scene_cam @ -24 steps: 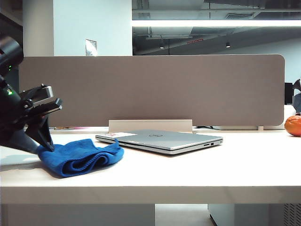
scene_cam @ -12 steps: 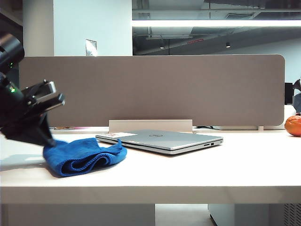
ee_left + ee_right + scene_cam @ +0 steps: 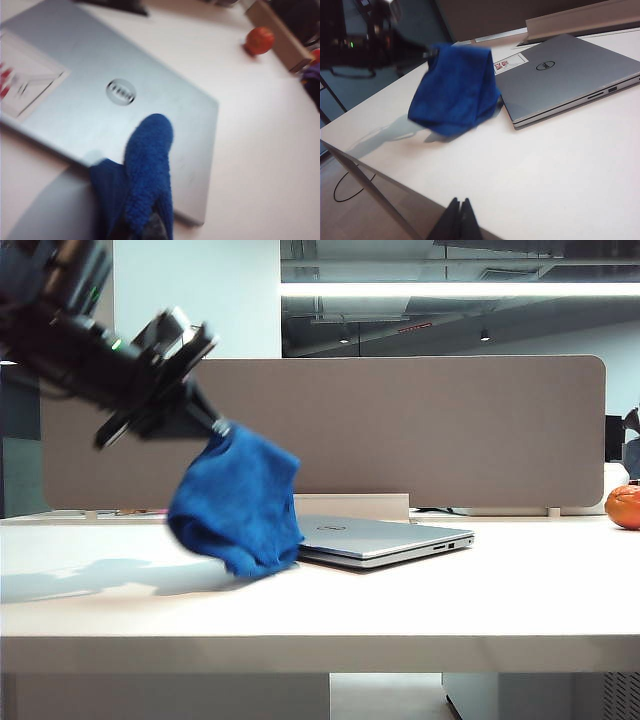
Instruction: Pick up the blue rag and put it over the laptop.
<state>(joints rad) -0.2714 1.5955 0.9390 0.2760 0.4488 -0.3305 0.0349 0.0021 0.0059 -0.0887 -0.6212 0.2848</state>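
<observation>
Hanging in a loose bunch from the left gripper (image 3: 218,426), the blue rag (image 3: 238,505) is clamped by its top corner, its lower folds in front of the laptop's (image 3: 385,538) left end. The right gripper (image 3: 460,210) sits apart at the table (image 3: 480,600) edge, fingers pressed together.
</observation>
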